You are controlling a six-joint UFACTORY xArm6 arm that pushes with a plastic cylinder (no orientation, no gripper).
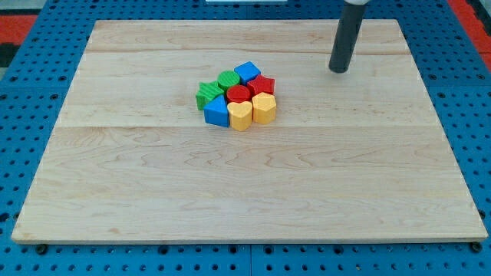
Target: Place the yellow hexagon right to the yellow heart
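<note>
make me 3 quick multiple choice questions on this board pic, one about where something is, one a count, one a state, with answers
1. Where is my tip relative to the block cluster?
A. toward the view's top right of it
B. toward the view's bottom left of it
C. in the middle of it

2. How many yellow blocks are on the board?
A. none
B. two
C. five

3. Is my tip touching a block?
A. yes, a green one
B. yes, a blue one
C. no, it stands apart from all of them

Answers:
1. A, the rod ends up and right of the cluster.
2. B, the yellow heart and yellow hexagon sit side by side.
3. C, bare wood lies between tip and blocks.
</note>
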